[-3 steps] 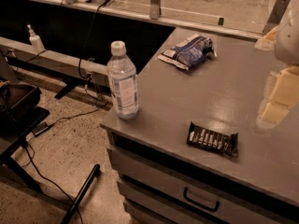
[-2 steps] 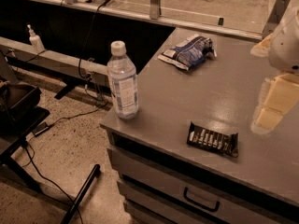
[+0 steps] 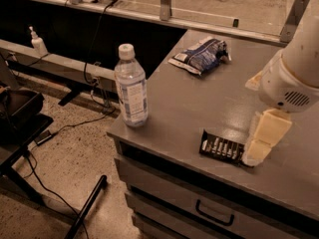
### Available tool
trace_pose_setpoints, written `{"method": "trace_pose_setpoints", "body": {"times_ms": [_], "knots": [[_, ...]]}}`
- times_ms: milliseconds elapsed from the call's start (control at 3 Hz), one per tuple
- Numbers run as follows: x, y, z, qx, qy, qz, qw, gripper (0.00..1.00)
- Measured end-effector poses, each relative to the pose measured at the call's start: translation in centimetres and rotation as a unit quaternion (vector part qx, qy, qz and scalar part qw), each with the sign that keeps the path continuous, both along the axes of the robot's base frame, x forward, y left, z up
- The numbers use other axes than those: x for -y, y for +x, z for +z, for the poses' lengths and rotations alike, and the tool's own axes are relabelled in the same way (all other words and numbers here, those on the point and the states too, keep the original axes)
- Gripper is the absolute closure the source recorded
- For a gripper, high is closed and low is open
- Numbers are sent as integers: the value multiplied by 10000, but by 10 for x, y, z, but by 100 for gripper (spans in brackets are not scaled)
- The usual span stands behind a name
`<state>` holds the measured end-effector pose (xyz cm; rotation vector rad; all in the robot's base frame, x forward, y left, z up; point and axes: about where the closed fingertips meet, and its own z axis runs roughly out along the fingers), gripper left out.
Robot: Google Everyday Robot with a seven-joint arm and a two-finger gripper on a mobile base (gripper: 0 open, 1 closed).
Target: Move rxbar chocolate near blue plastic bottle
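Note:
The rxbar chocolate (image 3: 222,147), a flat black wrapper with white lettering, lies near the front edge of the grey cabinet top (image 3: 199,103). The blue plastic bottle (image 3: 131,87), clear with a white cap and a pale label, stands upright at the front left corner of the top, well left of the bar. My gripper (image 3: 258,151), cream-coloured under a white wrist housing (image 3: 289,86), hangs low at the bar's right end, right beside it.
A blue-and-white snack bag (image 3: 202,55) lies at the back of the top. A small white pump bottle (image 3: 37,41) stands on a ledge at far left. Drawers with a handle (image 3: 214,214) are below. Cables and a black stand (image 3: 20,118) are on the floor.
My gripper has moved left and down, from beyond the bar's right side to just at its right end. The bar and the bottle have not moved.

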<state>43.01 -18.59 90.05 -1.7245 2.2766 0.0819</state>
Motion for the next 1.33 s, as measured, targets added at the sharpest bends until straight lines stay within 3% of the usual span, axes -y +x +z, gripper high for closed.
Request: {"method": "trace_pose_setpoints", "body": {"times_ms": [333,667,1000,1333], "knots": [[-6,-1,-29,-181,93,-78,9998,0],[-7,-3,-52,-348,154,-182,9991,13],[-5,-6,-71,-498,205,-318,9980,43],[-6,-7,-76,-559,223,-336,9976,48]]}}
